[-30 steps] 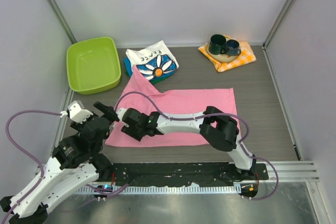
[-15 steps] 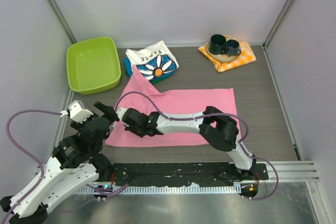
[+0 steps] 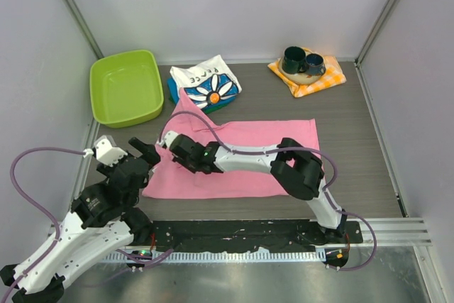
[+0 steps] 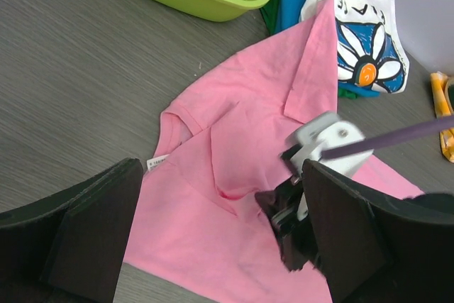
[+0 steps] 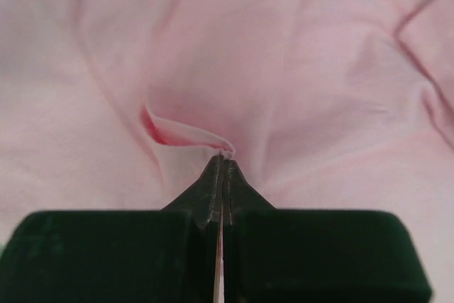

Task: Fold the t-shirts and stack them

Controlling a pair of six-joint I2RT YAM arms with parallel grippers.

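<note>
A bright pink t-shirt point(image 3: 273, 136) lies spread across the middle of the table, one sleeve pointing to the back left. My right gripper point(image 3: 172, 148) reaches over to its left part and is shut on a small raised fold of the pink cloth point(image 5: 191, 136), its tips point(image 5: 223, 155) pinched together. The left gripper point(image 3: 129, 152) hovers open just off the shirt's near left corner, with the pink t-shirt point(image 4: 241, 118) and the right gripper point(image 4: 287, 207) showing between its fingers point(image 4: 99, 232). A white daisy-print t-shirt point(image 3: 207, 83) rests on folded blue and green t-shirts point(image 3: 172, 91) behind.
A lime green tub point(image 3: 126, 86) stands at the back left, beside the shirt pile. At the back right an orange-and-white checked cloth point(image 3: 312, 84) carries two dark mugs point(image 3: 303, 62). Grey walls close in the table on three sides.
The right gripper went from open to shut on a fold of the pink shirt, then moved away, pulling the cloth up into a wrinkle. The left arm stayed still.
</note>
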